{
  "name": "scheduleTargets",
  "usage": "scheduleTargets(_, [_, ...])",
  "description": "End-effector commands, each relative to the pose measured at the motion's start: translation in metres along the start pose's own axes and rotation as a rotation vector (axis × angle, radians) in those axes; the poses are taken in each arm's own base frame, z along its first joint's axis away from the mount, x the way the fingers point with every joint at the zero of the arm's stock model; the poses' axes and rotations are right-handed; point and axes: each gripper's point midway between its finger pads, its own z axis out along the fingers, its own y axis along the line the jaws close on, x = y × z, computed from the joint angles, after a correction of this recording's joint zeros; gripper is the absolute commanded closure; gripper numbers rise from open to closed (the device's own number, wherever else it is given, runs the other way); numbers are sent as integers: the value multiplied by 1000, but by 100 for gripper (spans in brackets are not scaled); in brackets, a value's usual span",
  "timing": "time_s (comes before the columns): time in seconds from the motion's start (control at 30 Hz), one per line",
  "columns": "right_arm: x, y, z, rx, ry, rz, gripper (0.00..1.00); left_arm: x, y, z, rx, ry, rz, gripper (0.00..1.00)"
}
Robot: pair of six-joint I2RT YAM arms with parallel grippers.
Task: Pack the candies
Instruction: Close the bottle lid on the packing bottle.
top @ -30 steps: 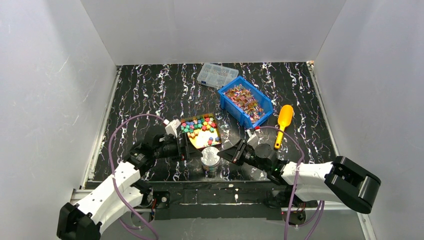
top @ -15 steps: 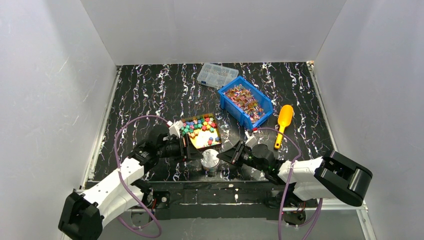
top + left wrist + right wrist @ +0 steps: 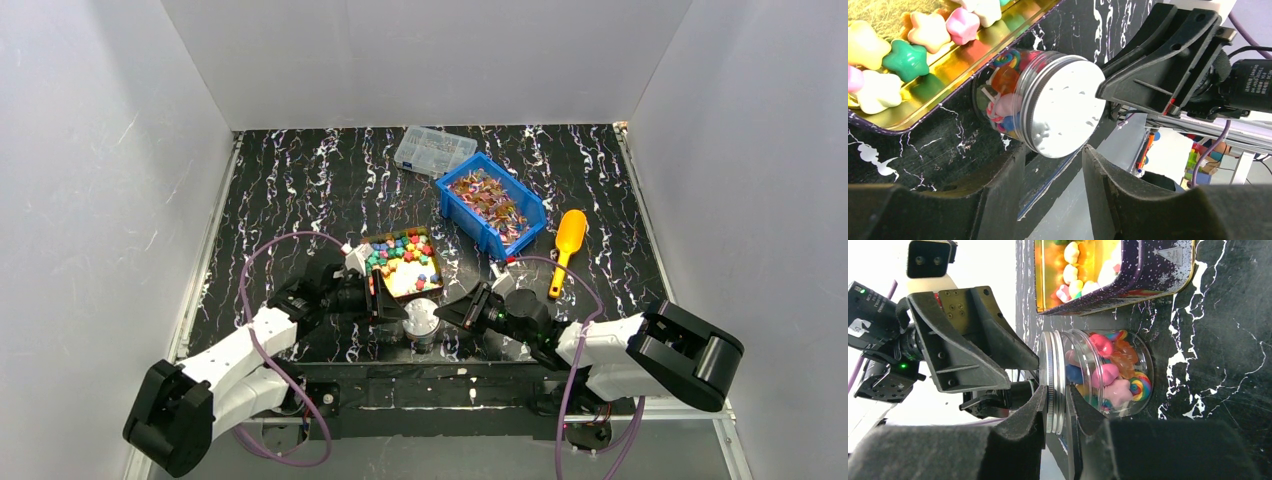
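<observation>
Candies (image 3: 1108,372) sit in a clear jar (image 3: 421,322) on the desk (image 3: 300,180), just in front of a gold tin (image 3: 1148,267) of star-shaped sweets; more lie in the blue bin (image 3: 470,228) farther back. The right tool (image 3: 1055,392) pinches the jar's silver lid (image 3: 1063,105) between its 2 fingers. The left tool (image 3: 1053,150) is parted, the lid just ahead of it.

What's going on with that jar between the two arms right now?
The clear round jar, filled with coloured candies and capped by a silver lid, stands beside the gold tin of star-shaped sweets. The right gripper is clamped on the lid's rim. The left gripper hangs beside the lid, jaws apart, touching nothing.
</observation>
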Motion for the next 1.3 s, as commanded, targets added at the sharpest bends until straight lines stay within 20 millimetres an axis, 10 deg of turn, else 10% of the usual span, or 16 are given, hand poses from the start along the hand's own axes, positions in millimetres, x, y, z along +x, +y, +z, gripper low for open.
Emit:
scheduleTargets(0.0, [-5, 3, -1, -25, -30, 6, 99, 8, 4, 3, 8, 35, -3, 57])
scheduleTargets(0.5, [-4, -2, -2, -4, -27, -7, 98, 7, 5, 11, 8, 54, -1, 60])
scheduleTargets(0.87, [-10, -4, -8, 27, -51, -32, 71, 7, 6, 15, 1, 72, -1, 61])
scheduleTargets(1.27, [-11, -6, -12, 43, -59, -42, 67, 7, 4, 18, -1, 83, -2, 61])
